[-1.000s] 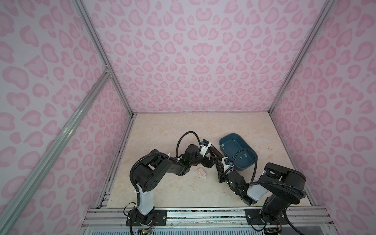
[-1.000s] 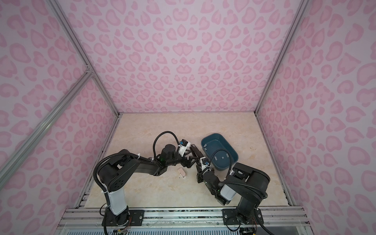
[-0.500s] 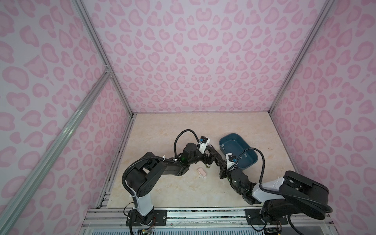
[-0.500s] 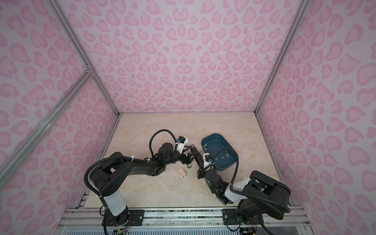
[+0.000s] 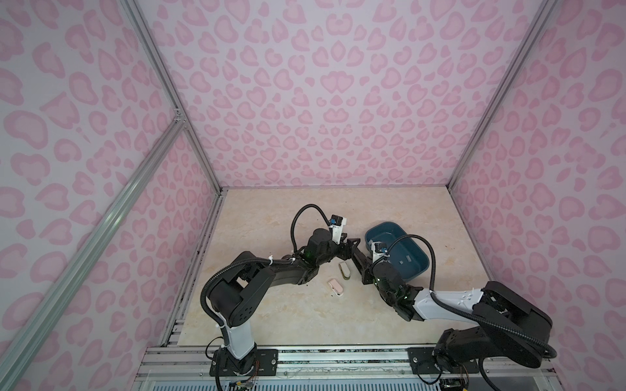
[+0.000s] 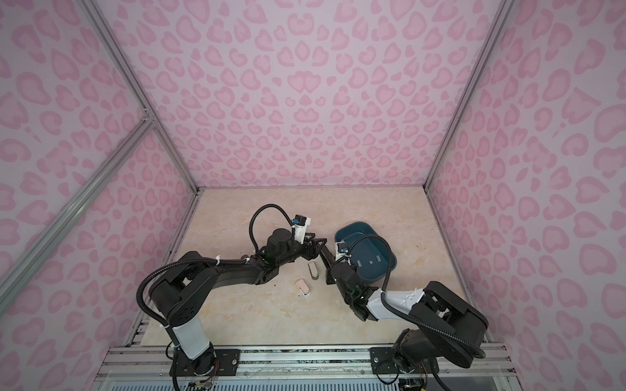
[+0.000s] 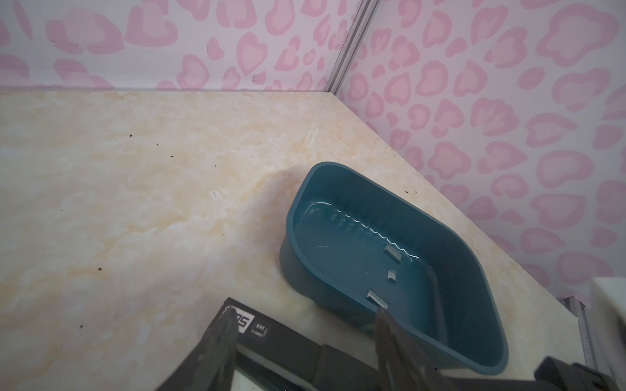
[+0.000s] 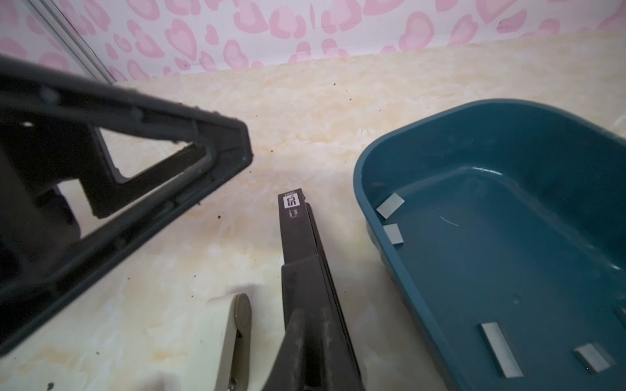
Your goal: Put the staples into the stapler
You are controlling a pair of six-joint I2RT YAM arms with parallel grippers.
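A long black stapler (image 8: 296,230) with a white label at its tip lies on the table below my right gripper (image 8: 315,325), which is shut and empty. My left gripper (image 7: 305,309) is open, its fingers (image 7: 220,338) above the stapler's labelled tip (image 7: 250,325). In both top views the two grippers meet beside the tub, left (image 5: 352,244) and right (image 5: 358,263). The staples (image 8: 500,348) are several flat grey strips lying loose in the teal tub (image 7: 376,299).
The teal tub (image 5: 418,274) stands right of the grippers, close to the right wall. A cream stapler (image 5: 345,270) lies just left of my right gripper, and a pink one (image 5: 335,287) lies nearer the front. One left finger (image 8: 230,142) looms over the table.
The right gripper has shut empty and risen above the black stapler while its arm stretched out. The left gripper's jaws have narrowed as it rose above the stapler's tip.
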